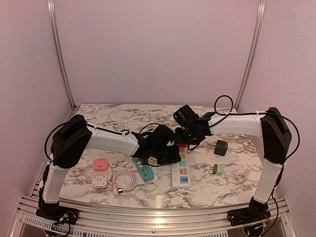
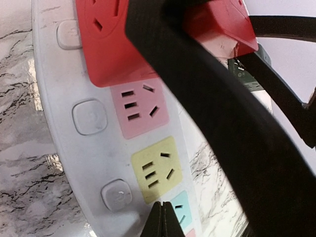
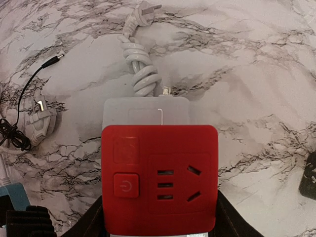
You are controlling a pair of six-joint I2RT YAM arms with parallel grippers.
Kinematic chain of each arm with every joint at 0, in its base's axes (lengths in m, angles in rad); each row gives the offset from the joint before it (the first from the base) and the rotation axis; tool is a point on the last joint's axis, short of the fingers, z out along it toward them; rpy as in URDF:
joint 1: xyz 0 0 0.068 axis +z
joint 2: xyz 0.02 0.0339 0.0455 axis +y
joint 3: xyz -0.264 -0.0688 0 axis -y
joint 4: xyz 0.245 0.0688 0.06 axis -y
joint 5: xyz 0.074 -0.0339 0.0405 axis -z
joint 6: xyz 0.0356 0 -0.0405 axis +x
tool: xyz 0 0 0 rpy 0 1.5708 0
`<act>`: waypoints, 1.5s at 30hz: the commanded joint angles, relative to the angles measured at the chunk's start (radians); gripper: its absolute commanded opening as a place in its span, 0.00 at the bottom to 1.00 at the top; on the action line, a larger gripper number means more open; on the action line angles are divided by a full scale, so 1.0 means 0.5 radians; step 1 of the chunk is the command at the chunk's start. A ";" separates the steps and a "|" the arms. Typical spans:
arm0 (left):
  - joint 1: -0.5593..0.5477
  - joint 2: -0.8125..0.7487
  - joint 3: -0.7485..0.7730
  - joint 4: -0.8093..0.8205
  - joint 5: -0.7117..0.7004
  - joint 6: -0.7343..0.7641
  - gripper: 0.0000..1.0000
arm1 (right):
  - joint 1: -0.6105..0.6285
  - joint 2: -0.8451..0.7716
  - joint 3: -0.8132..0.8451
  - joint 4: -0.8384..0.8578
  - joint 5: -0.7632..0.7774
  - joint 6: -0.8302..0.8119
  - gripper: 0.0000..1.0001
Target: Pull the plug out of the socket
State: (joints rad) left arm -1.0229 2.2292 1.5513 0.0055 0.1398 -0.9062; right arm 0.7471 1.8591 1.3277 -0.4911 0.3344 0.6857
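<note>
A white power strip with pink, yellow and blue sockets lies on the marble table; it also shows in the left wrist view. A red plug adapter sits on its far end, small in the top view. My right gripper is shut on the red plug, with a black finger on each side. My left gripper is shut and empty, its tips together on the strip by the yellow socket. The right gripper's black finger crosses the left wrist view.
A pink and white adapter, a coiled white cable and a teal strip lie left of the strip. A dark green adapter and a light green one lie to the right. The strip's knotted white cord runs beyond it.
</note>
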 commanded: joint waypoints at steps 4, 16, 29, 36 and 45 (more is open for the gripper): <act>-0.019 0.083 -0.197 -0.173 -0.019 -0.030 0.00 | -0.049 -0.183 -0.074 0.175 -0.067 0.078 0.24; -0.016 0.128 -0.180 -0.227 -0.016 -0.048 0.00 | -0.035 -0.269 -0.060 0.174 -0.048 0.065 0.22; -0.019 0.179 -0.150 -0.291 -0.019 -0.068 0.00 | 0.006 -0.331 -0.018 0.137 -0.013 0.071 0.22; -0.019 0.188 -0.154 -0.286 -0.011 -0.089 0.00 | 0.030 -0.390 -0.067 0.158 0.008 0.100 0.22; -0.016 0.187 -0.160 -0.272 -0.004 -0.099 0.00 | 0.062 -0.416 -0.125 0.168 0.049 0.122 0.21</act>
State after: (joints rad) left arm -1.0363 2.2272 1.5230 0.0818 0.1791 -0.9585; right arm 0.7490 1.7374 1.2293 -0.4953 0.3283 0.7185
